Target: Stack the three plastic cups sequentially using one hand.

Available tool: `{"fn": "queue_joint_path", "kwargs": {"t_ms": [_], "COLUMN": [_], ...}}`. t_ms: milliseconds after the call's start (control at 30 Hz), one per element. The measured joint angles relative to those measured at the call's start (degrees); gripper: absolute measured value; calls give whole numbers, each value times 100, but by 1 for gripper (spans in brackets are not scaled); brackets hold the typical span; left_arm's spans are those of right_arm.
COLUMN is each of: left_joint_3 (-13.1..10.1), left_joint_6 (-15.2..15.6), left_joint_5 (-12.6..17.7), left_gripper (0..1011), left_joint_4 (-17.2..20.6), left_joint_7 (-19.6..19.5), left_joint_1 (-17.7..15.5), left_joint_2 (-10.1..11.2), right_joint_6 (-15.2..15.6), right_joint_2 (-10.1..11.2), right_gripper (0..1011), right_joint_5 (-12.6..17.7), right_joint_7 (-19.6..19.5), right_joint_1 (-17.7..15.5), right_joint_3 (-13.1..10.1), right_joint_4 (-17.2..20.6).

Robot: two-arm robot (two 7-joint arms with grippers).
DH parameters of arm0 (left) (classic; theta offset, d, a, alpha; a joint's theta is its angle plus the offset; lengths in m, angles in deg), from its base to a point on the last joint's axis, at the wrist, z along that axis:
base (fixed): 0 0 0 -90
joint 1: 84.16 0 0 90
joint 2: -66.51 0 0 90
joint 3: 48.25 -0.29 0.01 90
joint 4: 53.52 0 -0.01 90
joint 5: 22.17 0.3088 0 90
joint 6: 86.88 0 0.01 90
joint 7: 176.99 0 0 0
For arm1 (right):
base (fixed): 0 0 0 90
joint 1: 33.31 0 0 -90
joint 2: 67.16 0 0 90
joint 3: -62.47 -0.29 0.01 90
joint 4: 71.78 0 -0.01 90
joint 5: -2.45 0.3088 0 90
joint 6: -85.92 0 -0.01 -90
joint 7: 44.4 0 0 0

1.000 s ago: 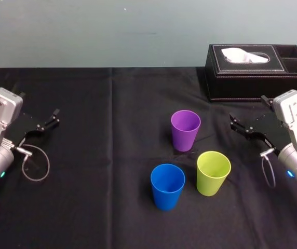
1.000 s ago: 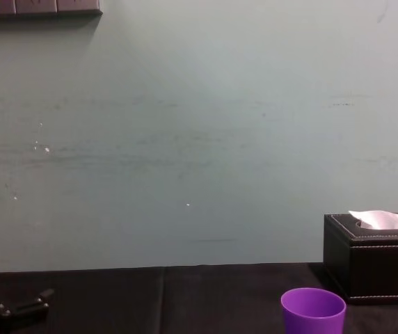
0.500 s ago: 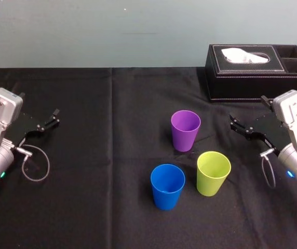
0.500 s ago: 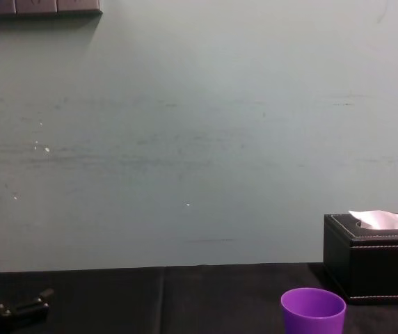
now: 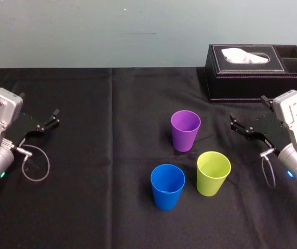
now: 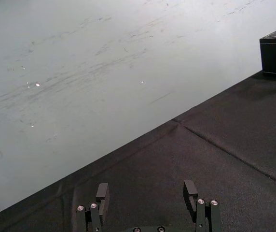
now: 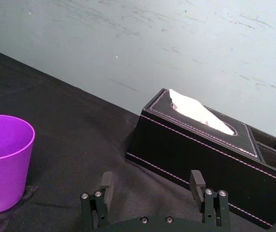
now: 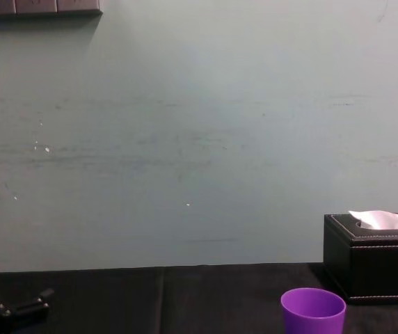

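Observation:
Three cups stand upright and apart on the black table: the purple cup [image 5: 185, 129] farthest back, the blue cup [image 5: 167, 185] front left of it, the lime cup [image 5: 213, 173] front right. My right gripper [image 5: 235, 124] hovers open to the right of the purple cup, nothing between its fingers. From the right wrist, the right gripper [image 7: 151, 180] has its jaws spread, with the purple cup [image 7: 5, 162] off to one side. My left gripper [image 5: 52, 118] hovers open at the table's far left, well away from the cups. The purple cup's rim [image 8: 313, 306] peeks into the chest view.
A black leather tissue box [image 5: 257, 70] with a white tissue sits at the back right, behind the right gripper. A thin cable loop [image 5: 34, 166] lies by the left arm. The black cloth between the left arm and the cups is bare.

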Motion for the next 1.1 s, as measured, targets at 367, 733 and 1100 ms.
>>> {"fn": "queue_joint_path", "kwargs": {"t_ms": [367,733,1100], "left_joint_3": [0,0,1], "left_joint_6": [0,0,0], "left_joint_5": [0,0,0], "left_gripper": [1011,1011,1011], "left_joint_4": [0,0,0], "left_joint_7": [0,0,0], "left_joint_1": [0,0,0], "left_joint_2": [0,0,0], "right_joint_6": [4,-148,-674], "right_joint_2": [-5,208,681], "right_gripper": [1002,1003,1002], "right_joint_5": [-4,541,1108], "right_joint_7": [3,376,795], "right_joint_1": [-1,-636,-1810], "right_joint_3": [-5,-520,-1180], "right_joint_4": [0,595,1489]}}
